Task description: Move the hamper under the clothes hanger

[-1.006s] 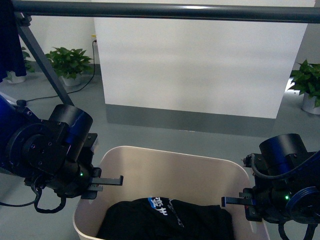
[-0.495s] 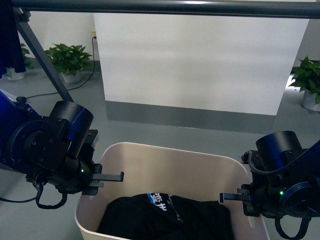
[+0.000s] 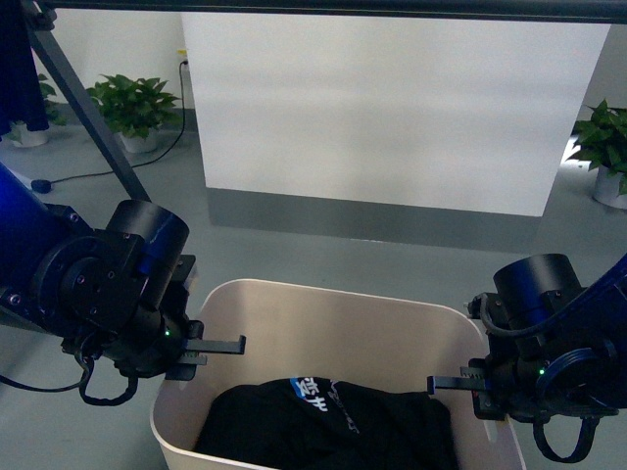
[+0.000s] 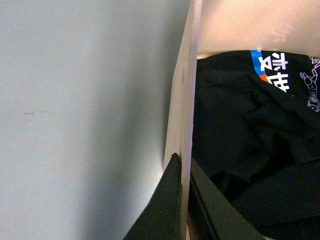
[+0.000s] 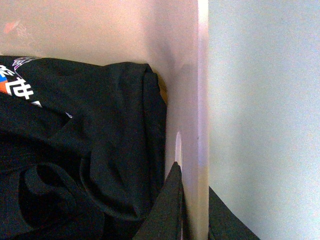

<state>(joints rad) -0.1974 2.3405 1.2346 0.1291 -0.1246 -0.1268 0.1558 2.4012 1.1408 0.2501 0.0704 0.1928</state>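
Observation:
The beige hamper [image 3: 333, 299] fills the bottom middle of the front view, with a black printed garment [image 3: 323, 421] lying inside. My left gripper [image 3: 211, 348] is shut on its left rim and my right gripper [image 3: 456, 382] on its right rim. In the left wrist view, the left gripper [image 4: 184, 162] pinches the hamper wall [image 4: 185, 100], one finger outside and one inside. The right gripper [image 5: 192, 176] clamps the opposite wall [image 5: 200, 75] the same way. The clothes hanger's horizontal bar [image 3: 343, 8] runs along the top edge, and its angled leg [image 3: 88, 108] slopes down at the left.
A white panel [image 3: 392, 98] stands ahead on the grey floor [image 3: 294, 245]. Potted plants sit at the back left [image 3: 132, 103] and far right [image 3: 602, 147]. A dark blue cloth [image 3: 18, 59] hangs at the top left, and a cable [image 3: 98, 176] lies on the floor.
The hanger bar has shifted up to the frame's top edge and the white panel looks slightly higher. Both grippers have kept their hold on the hamper's rim.

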